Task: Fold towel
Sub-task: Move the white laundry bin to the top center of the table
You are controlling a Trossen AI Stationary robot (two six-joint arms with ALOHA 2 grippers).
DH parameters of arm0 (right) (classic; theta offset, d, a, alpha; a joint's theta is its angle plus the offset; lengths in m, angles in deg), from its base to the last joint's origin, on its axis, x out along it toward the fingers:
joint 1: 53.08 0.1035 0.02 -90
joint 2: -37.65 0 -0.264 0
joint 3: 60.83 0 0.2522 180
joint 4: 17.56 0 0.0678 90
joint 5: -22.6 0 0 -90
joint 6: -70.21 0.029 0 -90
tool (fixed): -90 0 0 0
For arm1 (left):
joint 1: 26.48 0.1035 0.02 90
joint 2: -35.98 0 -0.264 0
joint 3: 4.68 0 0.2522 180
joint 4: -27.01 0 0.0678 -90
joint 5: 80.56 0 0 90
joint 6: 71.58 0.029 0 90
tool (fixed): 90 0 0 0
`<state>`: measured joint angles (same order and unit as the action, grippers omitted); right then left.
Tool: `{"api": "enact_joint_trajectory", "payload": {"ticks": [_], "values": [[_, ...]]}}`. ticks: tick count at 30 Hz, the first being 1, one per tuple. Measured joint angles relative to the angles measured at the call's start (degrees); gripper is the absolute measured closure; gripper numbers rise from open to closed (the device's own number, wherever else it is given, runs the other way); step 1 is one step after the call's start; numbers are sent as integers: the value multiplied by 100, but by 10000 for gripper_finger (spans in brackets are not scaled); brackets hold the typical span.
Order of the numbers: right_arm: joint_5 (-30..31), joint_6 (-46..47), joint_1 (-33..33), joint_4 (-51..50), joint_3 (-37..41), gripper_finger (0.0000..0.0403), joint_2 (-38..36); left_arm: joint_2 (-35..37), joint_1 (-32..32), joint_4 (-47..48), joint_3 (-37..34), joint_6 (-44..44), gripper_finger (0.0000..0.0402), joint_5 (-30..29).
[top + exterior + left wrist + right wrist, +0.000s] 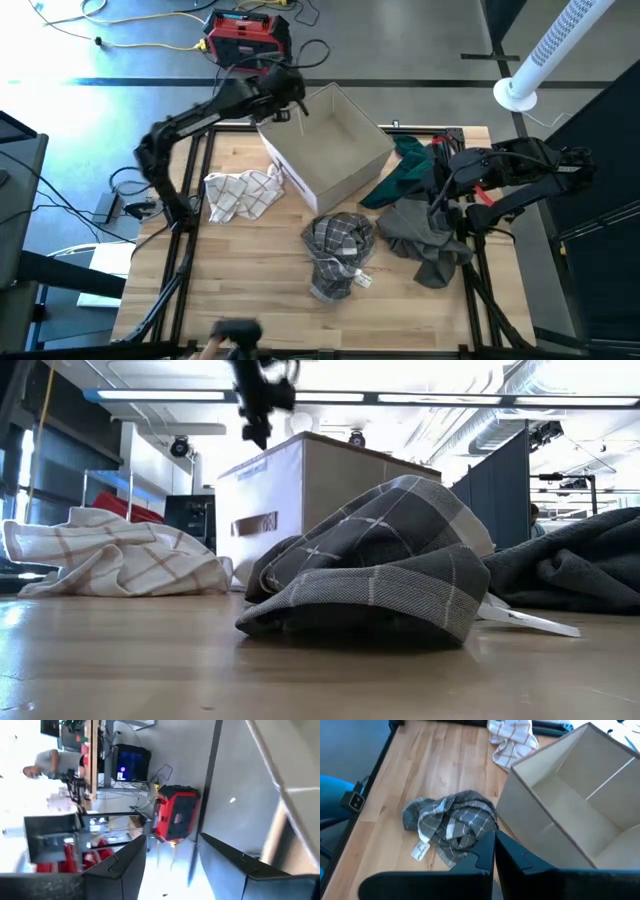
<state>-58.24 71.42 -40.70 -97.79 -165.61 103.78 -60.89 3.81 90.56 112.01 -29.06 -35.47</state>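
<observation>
The left gripper (293,108) hangs high over the far edge of the big white cardboard box (335,150). Its two dark fingers (125,865) stand apart with nothing between them, and nothing dangles under it in the low view. The box looks empty inside from the right wrist view.

The right gripper (492,851) waits near the right side of the pale wooden table (250,290). Its fingers are pressed tight together and hold nothing.

The towels are all still in messy heaps. A crumpled dark grey checked towel (340,252) with a white tag lies in front of the box, near the middle of the table. A cream towel with thin brown lines (243,192) sits bunched up just left of the box. A plain grey cloth (425,240) and a dark green cloth (403,170) are piled on the right, by the right arm.

I think no fold has begun, so the job looks to be at the picking step. Next, an arm would need to come down, grab one towel by a corner, and spread it flat on a bare part of the table. The grey checked one looks easiest, since it lies out in the open.
</observation>
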Motion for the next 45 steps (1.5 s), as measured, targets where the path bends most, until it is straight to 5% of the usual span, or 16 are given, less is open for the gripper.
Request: {"api": "enact_joint_trajectory", "payload": {"ticks": [5, 17, 24, 30, 33, 45], "values": [[14, -39, 0, 314, -2, 403, 1, 860, -285, 1342, -7, -1941, 258, 1144], [988, -424, 4, 323, -2, 403, 15, 1440, -1702, 3217, -399, -4070, 393, 1918], [2435, 462, -69, -497, -4, 403, 7, 2286, -2468, 1845, -2429, -4283, 399, 2601], [2571, 1770, -749, -2229, -2, 403, 7, 3087, -2412, 147, -4136, -4813, 401, 2659], [2786, 1912, -1069, -2292, 36, 403, -67, 3189, -2181, -734, -4850, -4811, 401, 2878], [615, 340, -3220, 1139, 3166, 403, -1934, 3165, -1668, -1557, -5542, -4700, 401, 2936]]}}
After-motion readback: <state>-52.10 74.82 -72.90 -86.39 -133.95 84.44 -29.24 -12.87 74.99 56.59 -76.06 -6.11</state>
